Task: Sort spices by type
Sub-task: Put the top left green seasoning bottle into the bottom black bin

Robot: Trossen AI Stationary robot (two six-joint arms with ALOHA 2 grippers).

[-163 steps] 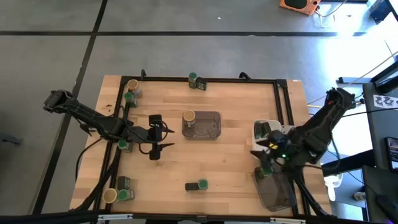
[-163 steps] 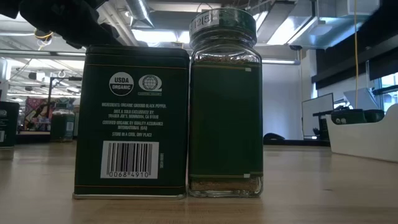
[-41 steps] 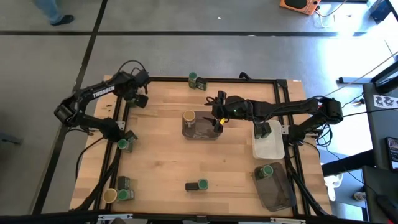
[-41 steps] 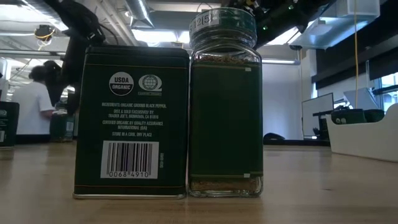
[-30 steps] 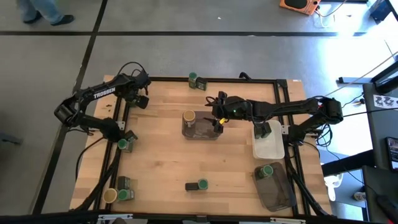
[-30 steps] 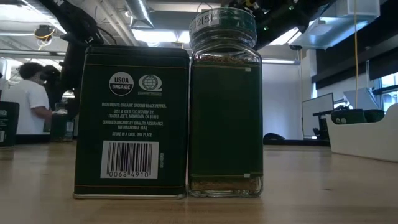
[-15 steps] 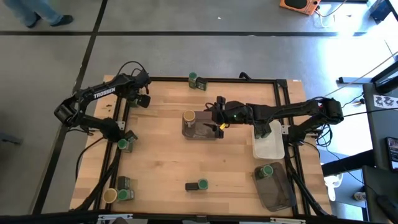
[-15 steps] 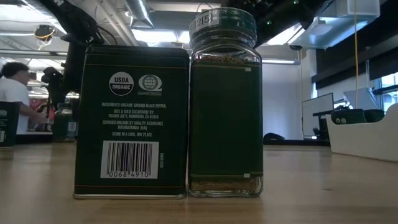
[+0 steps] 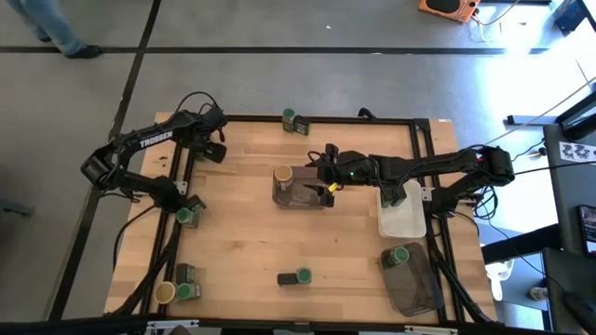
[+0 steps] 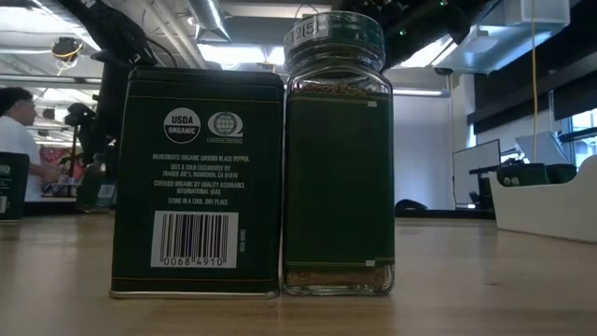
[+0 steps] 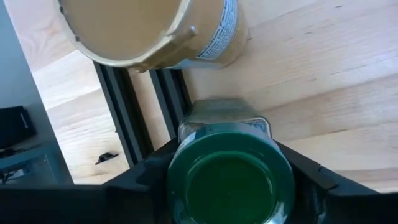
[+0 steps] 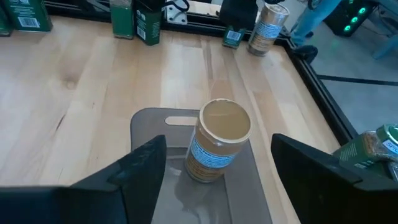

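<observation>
Sorting early, most jars unsorted.
- Grey tray [image 9: 312, 195], below right gripper [image 9: 328, 184]: one tan jar [image 9: 283, 175] in it, sorted; fingers spread, empty.
- Dark tray [image 9: 416, 288], well away from both grippers: one green jar [image 9: 399, 255] inside.
- White tray [image 9: 402, 216]: dark green items visible in it.
- Left gripper [image 11: 230, 180]: fingers flank green-lid jar [image 11: 229, 180] at far-left corner, second tan jar [image 11: 149, 31] just beyond; clamp cannot tell.
- Left to sort: tin [image 10: 198, 182] and jar [image 10: 338, 154] at near edge, near-left cluster [image 9: 179, 289], far-edge jar [image 9: 290, 118].

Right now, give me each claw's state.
Left claw: closing around the green-lidded jar; grip cannot be told.
Right claw: open, empty, above the tan-lidded jar.
</observation>
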